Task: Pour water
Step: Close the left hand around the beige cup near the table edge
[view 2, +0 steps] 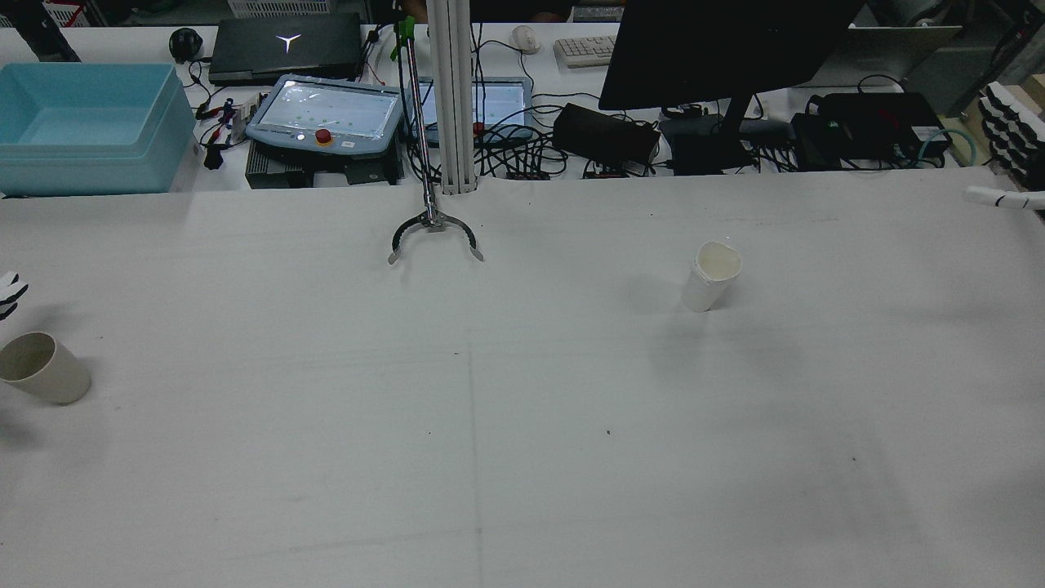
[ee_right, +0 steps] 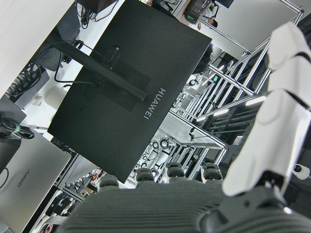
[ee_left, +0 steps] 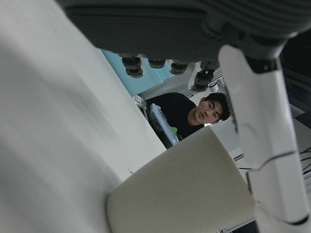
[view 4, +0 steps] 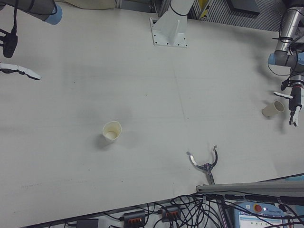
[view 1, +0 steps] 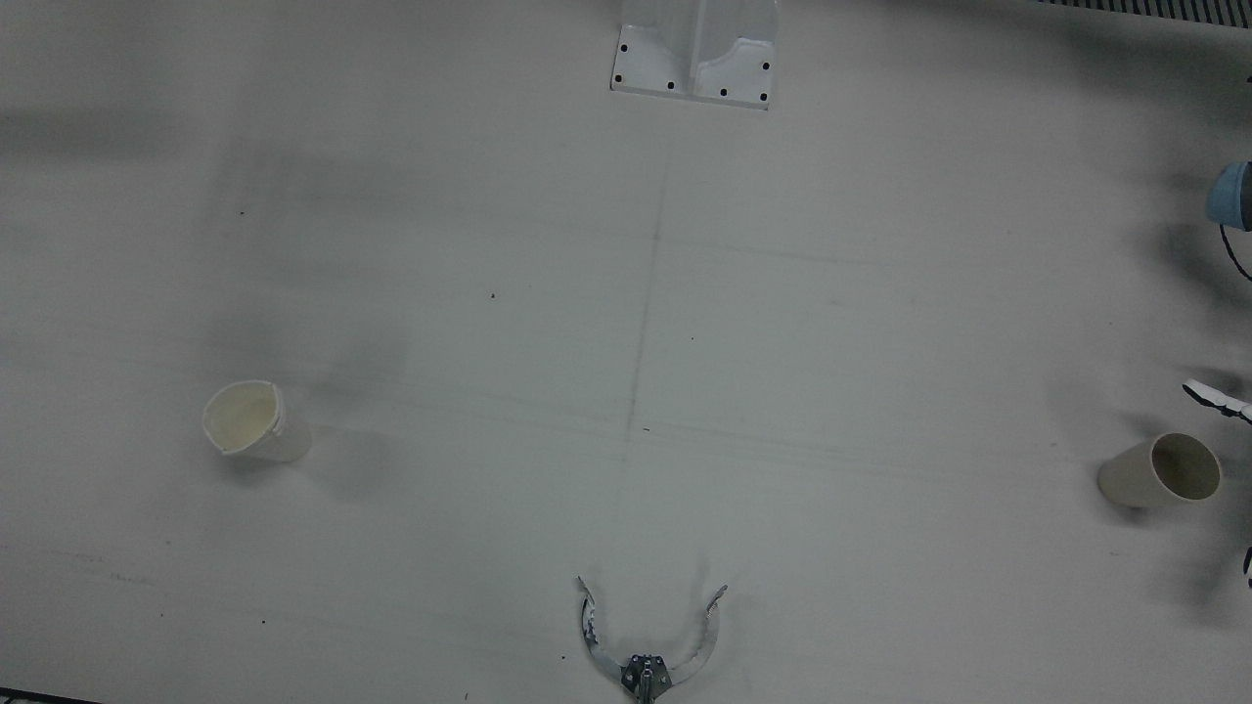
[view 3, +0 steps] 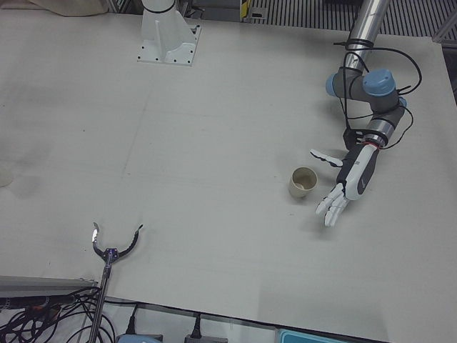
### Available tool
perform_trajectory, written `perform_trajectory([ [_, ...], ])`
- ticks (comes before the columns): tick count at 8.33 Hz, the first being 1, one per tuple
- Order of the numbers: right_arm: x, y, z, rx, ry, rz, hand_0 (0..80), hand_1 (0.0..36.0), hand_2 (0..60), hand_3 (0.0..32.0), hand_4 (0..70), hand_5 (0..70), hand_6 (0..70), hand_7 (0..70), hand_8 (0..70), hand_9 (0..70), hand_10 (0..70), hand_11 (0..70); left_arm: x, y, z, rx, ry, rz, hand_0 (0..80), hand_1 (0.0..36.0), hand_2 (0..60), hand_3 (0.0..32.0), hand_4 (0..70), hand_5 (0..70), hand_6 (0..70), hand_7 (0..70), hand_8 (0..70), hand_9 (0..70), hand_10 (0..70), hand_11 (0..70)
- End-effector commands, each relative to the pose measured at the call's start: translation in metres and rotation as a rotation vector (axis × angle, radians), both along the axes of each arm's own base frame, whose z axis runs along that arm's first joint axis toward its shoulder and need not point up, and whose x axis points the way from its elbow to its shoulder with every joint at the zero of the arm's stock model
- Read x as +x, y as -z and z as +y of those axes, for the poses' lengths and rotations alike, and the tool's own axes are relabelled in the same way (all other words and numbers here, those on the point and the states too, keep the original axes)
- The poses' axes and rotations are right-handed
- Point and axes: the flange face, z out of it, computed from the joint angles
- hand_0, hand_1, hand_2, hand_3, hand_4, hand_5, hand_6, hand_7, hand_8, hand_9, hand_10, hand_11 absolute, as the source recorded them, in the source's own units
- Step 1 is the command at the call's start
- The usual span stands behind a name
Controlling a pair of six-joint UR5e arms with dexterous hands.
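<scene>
Overhead, in the front view, the table (view 1: 626, 293) carries two paper cups: a white cup (view 1: 254, 422) standing toward that view's left and a beige cup (view 1: 1161, 471) near the right edge, with only white fingertips (view 1: 1216, 396) of the left hand showing just beyond it. A metal grabber claw (view 1: 648, 645) lies at the bottom edge.

From the rear view, the beige cup (view 2: 41, 367) sits at the far left, the white cup (view 2: 712, 274) right of centre, and a single white finger (view 2: 1000, 198) of the right hand pokes in at the right edge, well apart from both cups. A dark monitor (view 2: 727, 49) stands behind the table.

Seen from the left-front view, the left hand (view 3: 348, 182) hangs from its bent arm just beside the beige cup (view 3: 303, 182), fingers spread and pointing nearly level, holding nothing.

Across in the right-front view, the right hand (view 4: 16, 69) hovers at the far left edge, fingers extended, empty, far from the white cup (view 4: 112, 131).

Up close, the left hand view shows the beige cup (ee_left: 184, 194) filling the lower part, a white finger (ee_left: 265, 141) beside it, and a person beyond.

Finally, the right hand view shows the monitor back (ee_right: 126, 92) lettered "HUAWEI".
</scene>
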Motion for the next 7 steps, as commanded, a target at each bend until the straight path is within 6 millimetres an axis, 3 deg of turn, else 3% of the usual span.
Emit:
perform_trajectory([
  [1, -0.003, 0.003, -0.004, 0.005, 0.002, -0.003, 46.1, 14.4, 16.0, 13.0, 0.0, 4.8, 6.1, 4.2, 3.9, 2.3, 0.0, 0.0, 0.021, 0.004, -0.014, 0.009, -0.009, 0.008, 59.6, 8.4, 0.0, 0.0, 18.9, 0.0, 2.3, 0.5, 0.0, 0.0, 3.7, 7.5],
  [3, -0.006, 0.003, -0.004, 0.005, 0.007, -0.002, 46.0, 14.2, 16.0, 13.4, 0.0, 4.8, 6.1, 4.3, 4.0, 2.4, 0.0, 0.0, 0.039, 0.002, -0.012, 0.005, -0.04, 0.009, 61.5, 9.6, 0.0, 0.0, 20.0, 0.0, 3.0, 0.9, 0.0, 0.0, 4.0, 8.1],
  [7, -0.007, 0.002, -0.004, 0.004, 0.011, -0.003, 46.0, 14.0, 16.1, 13.2, 0.0, 4.8, 6.2, 4.2, 4.3, 2.7, 0.0, 0.0, 0.048, -0.005, -0.006, -0.007, -0.059, 0.009, 62.2, 9.5, 0.0, 0.0, 23.2, 0.0, 3.6, 1.3, 0.0, 0.0, 4.5, 8.7],
])
